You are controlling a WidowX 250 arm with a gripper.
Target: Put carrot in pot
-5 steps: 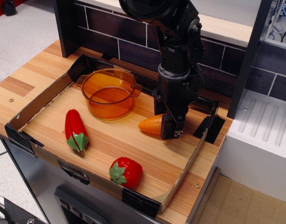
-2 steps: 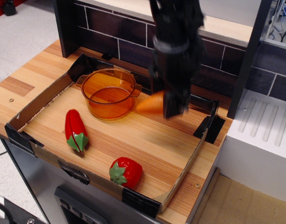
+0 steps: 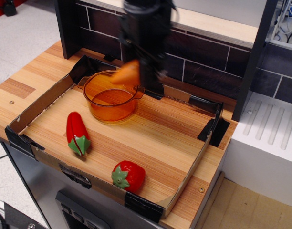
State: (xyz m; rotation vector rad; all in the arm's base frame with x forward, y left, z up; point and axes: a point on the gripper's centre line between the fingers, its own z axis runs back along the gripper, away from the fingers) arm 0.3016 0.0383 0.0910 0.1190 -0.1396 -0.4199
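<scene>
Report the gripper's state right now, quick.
Gripper: closed on the carrot, held in the air over the pot; the image is motion-blurred.

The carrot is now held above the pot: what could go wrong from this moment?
1. The carrot hangs over the back rim of the pot, not its middle; released here, it may hit the rim and bounce out.
2. The gripper is blurred, so it seems to be moving; letting go mid-motion may throw the carrot past the pot.
3. Descending, the gripper could knock the pot.
</scene>
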